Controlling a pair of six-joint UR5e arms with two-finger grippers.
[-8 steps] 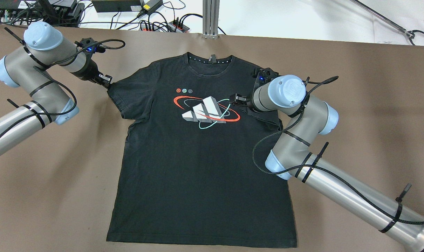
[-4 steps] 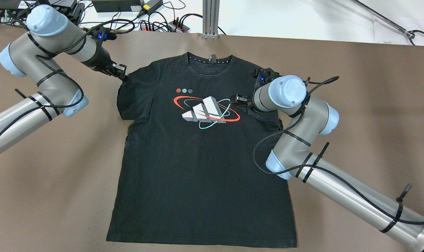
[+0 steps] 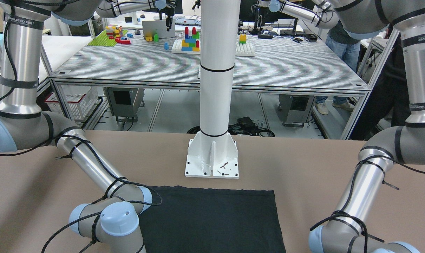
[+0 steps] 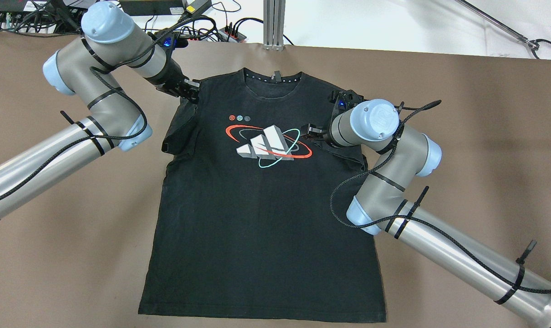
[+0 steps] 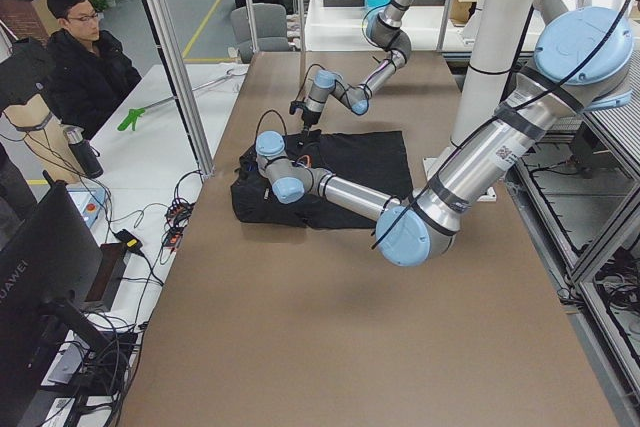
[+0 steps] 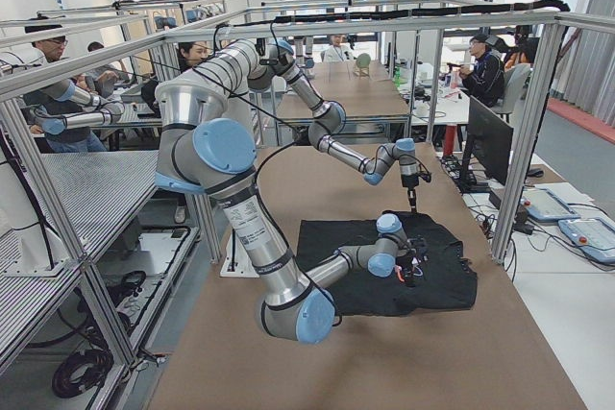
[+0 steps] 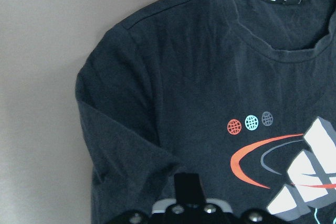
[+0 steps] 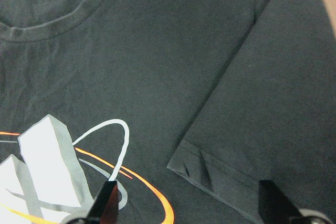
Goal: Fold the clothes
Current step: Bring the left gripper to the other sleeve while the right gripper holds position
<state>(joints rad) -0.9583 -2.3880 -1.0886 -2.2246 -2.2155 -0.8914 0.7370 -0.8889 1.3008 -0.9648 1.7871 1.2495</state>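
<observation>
The left gripper [image 4: 191, 92] is clamped on the left sleeve [image 4: 177, 132] of the black T-shirt [image 4: 257, 218]. It holds the sleeve raised by the shoulder, so the cloth hangs bunched against the chest. The right gripper [image 8: 190, 203] stands with fingers spread over the right sleeve [image 8: 273, 103], which lies folded inward, its hem just beside the printed logo [image 4: 268, 146]. The shirt lies flat mid-table, collar [image 4: 273, 79] toward the far edge and bottom hem straight, near the white pillar's base [image 3: 212, 160]. On both sides the brown table [image 4: 462, 114] stretches wide.

Robotics lab: aluminium frames [image 6: 527, 141], other robot arms [image 3: 300, 11], monitor [image 5: 45, 267], seated person [image 5: 85, 57].
</observation>
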